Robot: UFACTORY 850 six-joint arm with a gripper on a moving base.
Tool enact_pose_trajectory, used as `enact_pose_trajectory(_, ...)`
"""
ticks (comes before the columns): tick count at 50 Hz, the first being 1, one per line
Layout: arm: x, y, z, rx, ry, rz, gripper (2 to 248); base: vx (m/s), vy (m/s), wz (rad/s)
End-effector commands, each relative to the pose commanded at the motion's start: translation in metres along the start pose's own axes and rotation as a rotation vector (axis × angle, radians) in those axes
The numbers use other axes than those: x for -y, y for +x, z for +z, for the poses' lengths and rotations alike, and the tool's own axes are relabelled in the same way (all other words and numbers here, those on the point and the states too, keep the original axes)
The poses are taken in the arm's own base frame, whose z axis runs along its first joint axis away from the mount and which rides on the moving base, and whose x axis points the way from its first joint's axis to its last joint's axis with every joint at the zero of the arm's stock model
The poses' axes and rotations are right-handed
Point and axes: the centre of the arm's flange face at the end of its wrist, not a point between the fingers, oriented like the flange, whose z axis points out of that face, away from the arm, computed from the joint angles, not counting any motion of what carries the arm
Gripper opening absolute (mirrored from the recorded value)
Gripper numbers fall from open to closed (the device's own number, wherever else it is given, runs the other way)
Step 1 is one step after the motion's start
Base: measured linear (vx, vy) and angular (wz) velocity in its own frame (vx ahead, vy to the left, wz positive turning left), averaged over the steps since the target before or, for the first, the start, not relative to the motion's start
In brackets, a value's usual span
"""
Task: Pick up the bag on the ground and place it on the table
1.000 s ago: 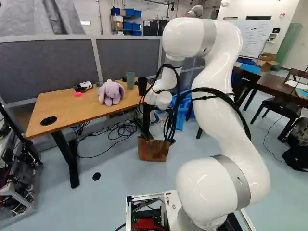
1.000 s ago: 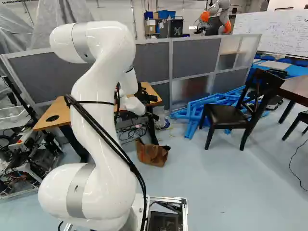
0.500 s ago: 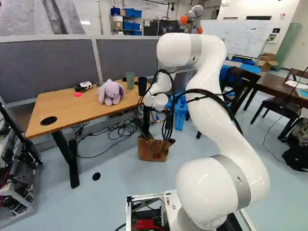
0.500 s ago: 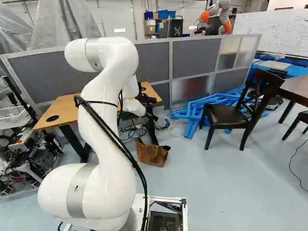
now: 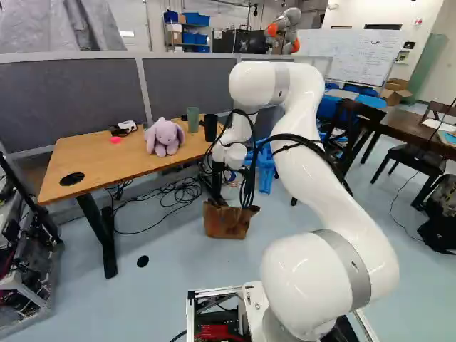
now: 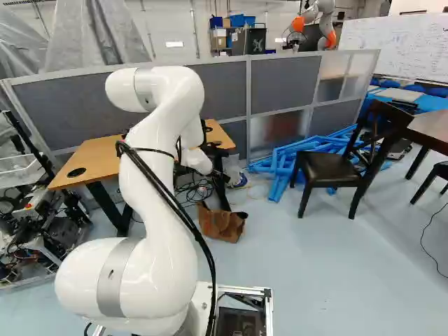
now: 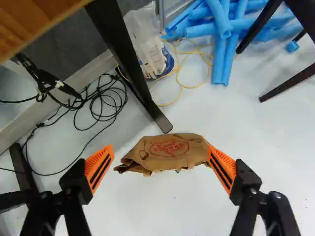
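On the floor beside the table's leg stands a brown bag, also visible as the bag in the right base view. The wooden table is to its left in the left base view. I cannot make out my gripper among the arm and cables in the base views. In the wrist view the gripper is wide open, its orange pads far apart. The bag shows ahead of and between the fingertips, lower down on the floor; one finger overlaps its end in that view, without a grip.
On the table are a purple plush elephant, a green cup and a black cup. A table leg ends close to the bag. Black cables, blue tubes and a chair are around. Another robot stands behind.
The arm has come down and its upper part has shifted, leftward in the left base view and rightward in the right one. The base and the bag have stayed put.
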Motion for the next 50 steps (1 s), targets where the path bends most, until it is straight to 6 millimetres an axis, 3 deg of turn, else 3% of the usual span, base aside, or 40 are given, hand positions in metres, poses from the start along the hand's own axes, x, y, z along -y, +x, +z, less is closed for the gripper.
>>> enact_pose_trajectory(50,-0.003,-0.039,0.064,0.141,-0.033,0.035,247,0.000,0.000,0.000)
